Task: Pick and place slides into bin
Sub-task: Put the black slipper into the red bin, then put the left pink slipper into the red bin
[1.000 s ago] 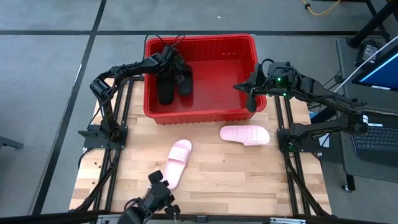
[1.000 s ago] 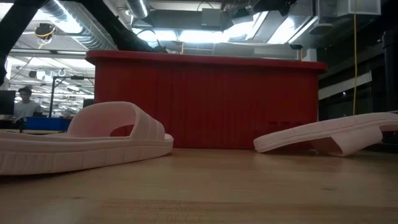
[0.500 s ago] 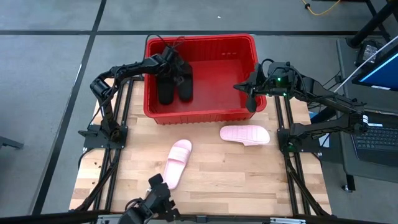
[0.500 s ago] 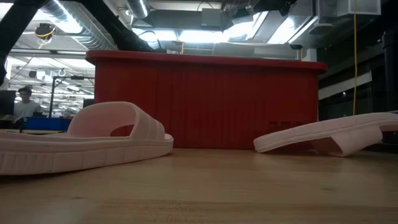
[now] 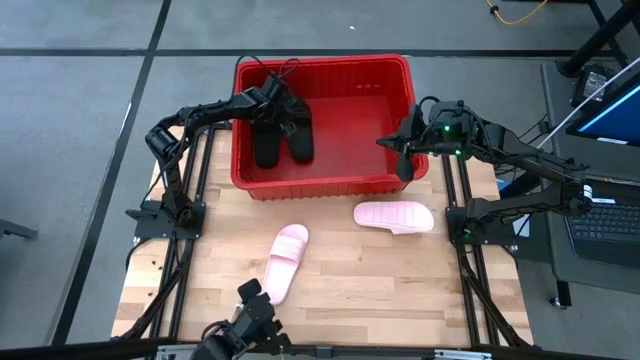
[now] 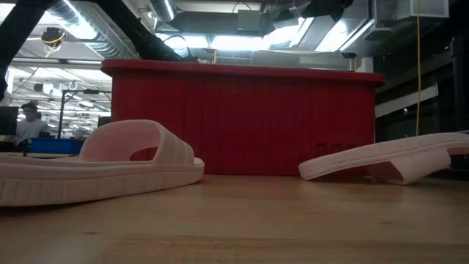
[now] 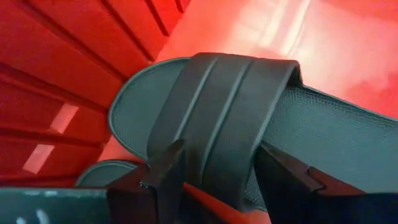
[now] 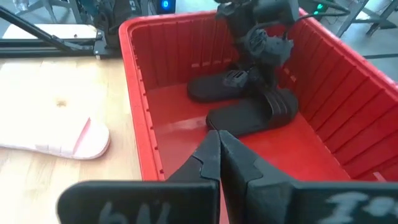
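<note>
Inside the red bin (image 5: 345,170), your left end effector (image 5: 281,105) sits over the two black slides, fingers (image 7: 163,180) straddling the strap of one black slide (image 7: 230,124) — open, not gripping it. Its mate, the second black slide (image 5: 265,140), lies just beside it on the bin floor. Your right end effector (image 5: 403,160) hangs over the bin's right wall, fingers (image 8: 211,155) pinched together, holding nothing. On the counter (image 5: 350,280) in front of the bin, two pink slides lie apart: one pink slide (image 5: 394,216) near the bin's front right corner, the other pink slide (image 5: 281,262) angled further forward.
</note>
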Robot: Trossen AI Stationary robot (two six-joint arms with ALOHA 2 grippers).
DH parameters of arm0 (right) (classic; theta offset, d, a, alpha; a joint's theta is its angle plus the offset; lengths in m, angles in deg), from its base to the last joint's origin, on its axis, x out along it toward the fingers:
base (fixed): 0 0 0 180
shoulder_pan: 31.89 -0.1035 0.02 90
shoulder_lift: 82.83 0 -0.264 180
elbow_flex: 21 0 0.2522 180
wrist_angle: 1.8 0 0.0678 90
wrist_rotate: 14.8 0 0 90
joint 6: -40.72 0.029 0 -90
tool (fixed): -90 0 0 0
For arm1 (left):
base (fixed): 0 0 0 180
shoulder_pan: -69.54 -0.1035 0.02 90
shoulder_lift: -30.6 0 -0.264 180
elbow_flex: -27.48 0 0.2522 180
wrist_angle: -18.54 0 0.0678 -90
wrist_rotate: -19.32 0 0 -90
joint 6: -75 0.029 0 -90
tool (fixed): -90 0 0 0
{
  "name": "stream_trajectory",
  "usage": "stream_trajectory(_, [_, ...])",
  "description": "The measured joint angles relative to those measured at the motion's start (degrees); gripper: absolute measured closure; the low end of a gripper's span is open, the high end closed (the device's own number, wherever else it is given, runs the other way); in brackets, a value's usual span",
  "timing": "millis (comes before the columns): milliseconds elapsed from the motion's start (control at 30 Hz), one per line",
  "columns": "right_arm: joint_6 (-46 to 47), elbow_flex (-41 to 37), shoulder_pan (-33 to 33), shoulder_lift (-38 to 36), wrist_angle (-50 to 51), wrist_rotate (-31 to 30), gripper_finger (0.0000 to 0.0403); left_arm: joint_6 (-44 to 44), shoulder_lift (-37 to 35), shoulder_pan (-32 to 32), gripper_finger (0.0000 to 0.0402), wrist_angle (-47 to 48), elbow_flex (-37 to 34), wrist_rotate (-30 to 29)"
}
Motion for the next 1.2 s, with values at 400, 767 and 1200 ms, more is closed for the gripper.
stream_trajectory(400, [0.0, 0.0, 0.0, 0.0, 0.2, 0.0, 0.0398, 2.4, -0.2, 0.5, 0.0222, 1.8, 0.0, -2.1])
stream_trajectory(767, [0.0, 0.0, 0.0, 0.0, 0.2, 0.0, 0.0398, 3.6, -5.1, 0.4, 0.0222, 2.1, 0.0, -2.3])
stream_trajectory(1200, [0.0, 0.0, 0.0, 0.0, 0.1, 0.0, 0.0398, 2.5, -6.5, 1.7, 0.0222, 3.4, 0.4, -1.5])
